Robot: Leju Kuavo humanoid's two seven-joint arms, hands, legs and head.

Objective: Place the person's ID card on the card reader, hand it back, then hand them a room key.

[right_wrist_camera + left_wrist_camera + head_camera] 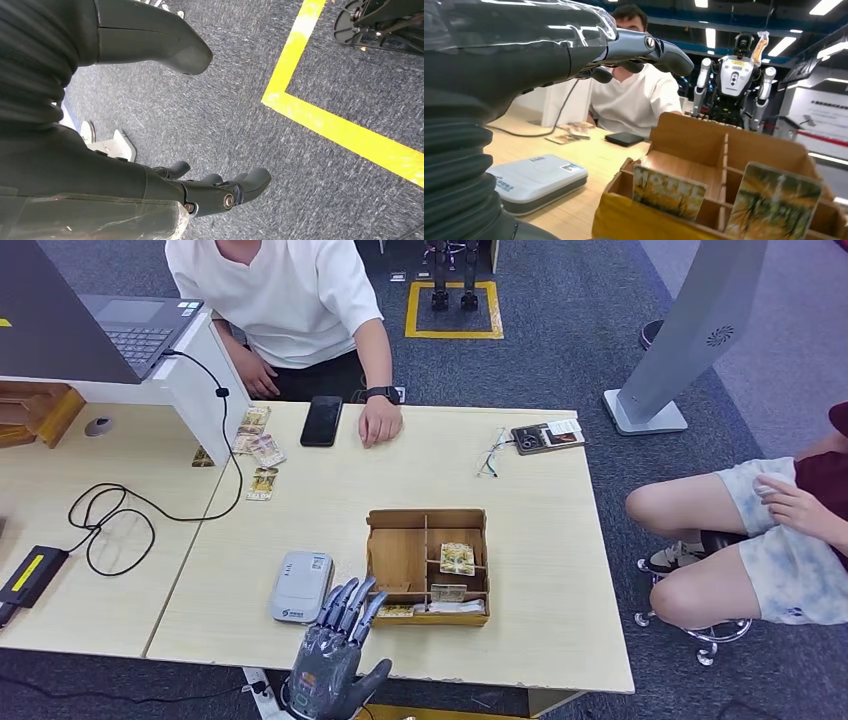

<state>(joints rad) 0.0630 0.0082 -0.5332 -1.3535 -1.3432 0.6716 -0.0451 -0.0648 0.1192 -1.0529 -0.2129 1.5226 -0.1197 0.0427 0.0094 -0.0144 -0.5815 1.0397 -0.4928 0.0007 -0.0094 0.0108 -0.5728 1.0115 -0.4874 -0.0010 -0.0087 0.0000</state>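
Left robot hand [335, 645]: raised at the near bench [520, 570] edge, fingers spread, nothing held.
Right robot hand [220, 192]: hung above carpet, released.
Card reader [301, 586]: beside wooden box [427, 565].
Room keys [457, 558]: kept in the box.

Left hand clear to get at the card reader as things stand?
Probably yes. The left hand hovers open at the table's near edge right beside the card reader, holding nothing, and nothing lies between them.

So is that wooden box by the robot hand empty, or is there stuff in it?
Not empty. The wooden box holds several picture cards in its right-side compartments; the large left compartment looks bare. The left robot hand hovers near it, holding nothing.
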